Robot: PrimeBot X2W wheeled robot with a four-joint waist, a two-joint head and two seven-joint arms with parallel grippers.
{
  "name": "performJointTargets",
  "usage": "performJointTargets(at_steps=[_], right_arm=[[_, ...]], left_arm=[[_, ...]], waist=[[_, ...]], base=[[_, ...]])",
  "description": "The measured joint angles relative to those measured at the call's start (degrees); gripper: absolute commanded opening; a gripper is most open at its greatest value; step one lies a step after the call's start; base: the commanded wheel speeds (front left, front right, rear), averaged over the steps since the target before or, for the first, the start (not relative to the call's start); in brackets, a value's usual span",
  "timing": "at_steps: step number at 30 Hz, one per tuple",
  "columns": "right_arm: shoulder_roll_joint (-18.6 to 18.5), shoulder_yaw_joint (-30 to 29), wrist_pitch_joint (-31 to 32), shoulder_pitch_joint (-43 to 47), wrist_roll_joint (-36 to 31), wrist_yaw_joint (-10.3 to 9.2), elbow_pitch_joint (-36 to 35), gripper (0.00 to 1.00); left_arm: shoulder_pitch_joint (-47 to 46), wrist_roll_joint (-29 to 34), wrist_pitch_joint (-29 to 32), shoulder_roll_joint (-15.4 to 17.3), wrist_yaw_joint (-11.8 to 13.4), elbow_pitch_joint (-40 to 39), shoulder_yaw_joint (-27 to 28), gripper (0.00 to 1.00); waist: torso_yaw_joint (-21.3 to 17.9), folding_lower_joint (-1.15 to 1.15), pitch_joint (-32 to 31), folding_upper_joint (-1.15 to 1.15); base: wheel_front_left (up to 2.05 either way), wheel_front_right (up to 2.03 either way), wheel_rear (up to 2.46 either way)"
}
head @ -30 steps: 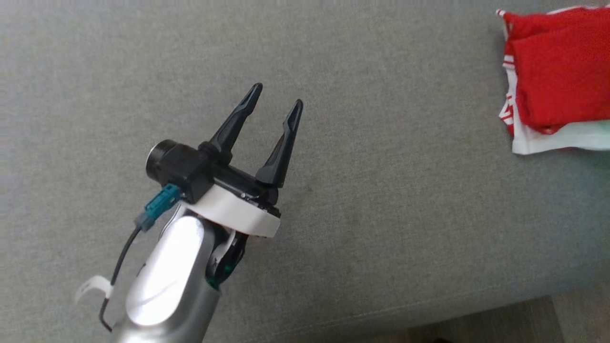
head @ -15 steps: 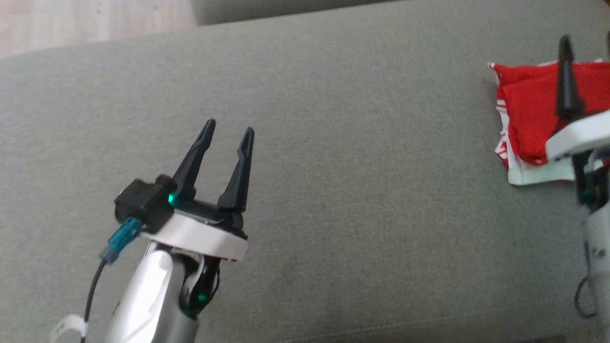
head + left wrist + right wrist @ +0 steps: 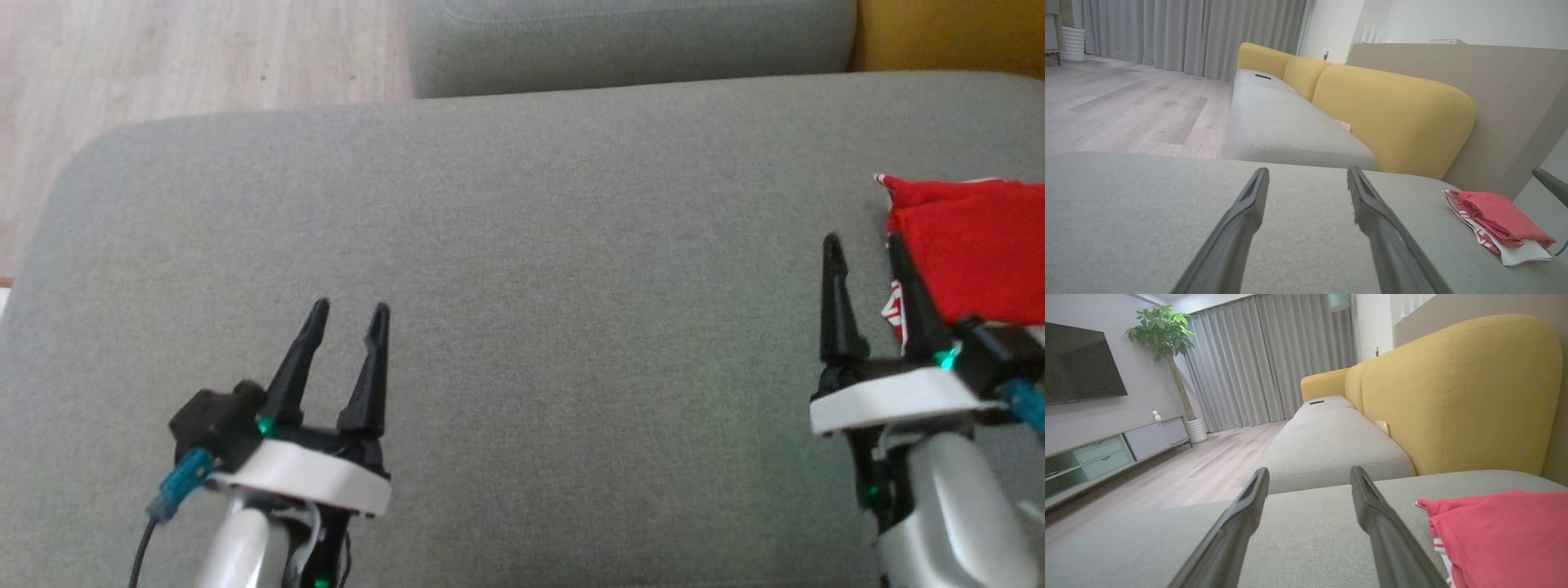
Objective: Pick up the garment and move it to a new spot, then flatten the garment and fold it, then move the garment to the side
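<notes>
garment, folded, red and white, right edge of frame on grey sofa cushion; left gripper, right gripper: fingers spread wide, empty.

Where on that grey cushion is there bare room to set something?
The wide middle of the cushion, between left gripper and right gripper, is bare; so is its far left corner by the floor. Crowded: the right edge, where the garment lies beside the right gripper.

Grey seat cushion, yellow sofa back, pale wood floor, grey curtains, potted plant, dark television
</notes>
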Motion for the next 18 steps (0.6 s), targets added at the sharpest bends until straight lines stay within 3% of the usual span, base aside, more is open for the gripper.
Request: performJointTargets(at_steps=[18], right_arm=[[2.04, 1.0, -0.53, 5.48, -1.02, 0.0, -1.66, 1.0]], left_arm=[[2.63, -0.69, 0.0, 0.01, 0.33, 0.74, 2.15, 1.0]], waist=[[0.37, 0.0, -1.71, 0.0]], base=[[0.0, 0.0, 0.0]])
